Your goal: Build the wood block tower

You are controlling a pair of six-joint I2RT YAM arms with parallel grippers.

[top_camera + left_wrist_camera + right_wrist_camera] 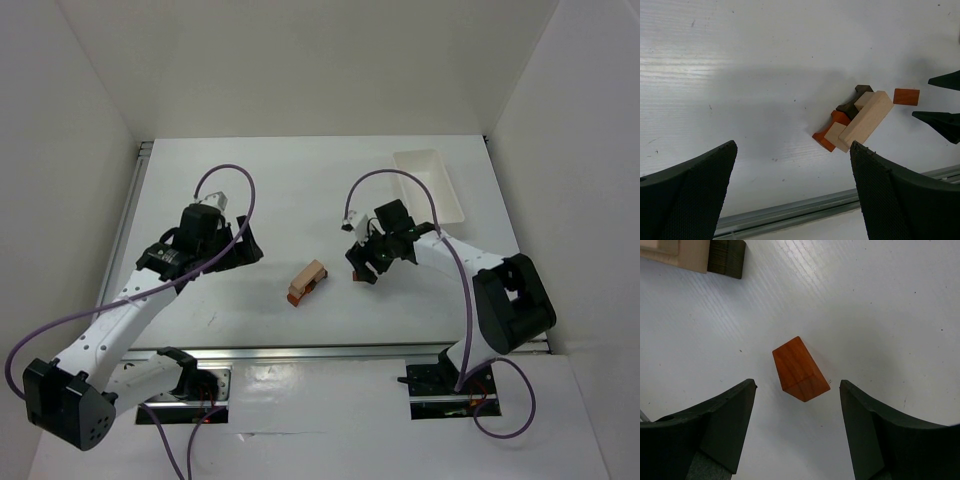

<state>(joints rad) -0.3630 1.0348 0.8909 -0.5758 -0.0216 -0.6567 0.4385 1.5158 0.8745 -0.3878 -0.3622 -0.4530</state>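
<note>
left gripper (245,248): hanging left of centre over the table (250,180), fingers spread wide, nothing between them.
wood block tower (307,281): lying as a low heap mid-table, its long axis running from near-left to far-right.
look: a pale tan bar (867,120) is resting on top, orange-red pieces (824,140) are showing at one end and dark brown pieces (862,90) at the other (all touching).
hidden: the bar is covering the lower pieces, so I cannot tell their shapes.
orange-red block (800,370): sitting alone just right of the heap.
right gripper (797,384): hovering over that block, fingers parted either side, not touching it.
white tray (432,185): sitting far right, well apart.
</note>
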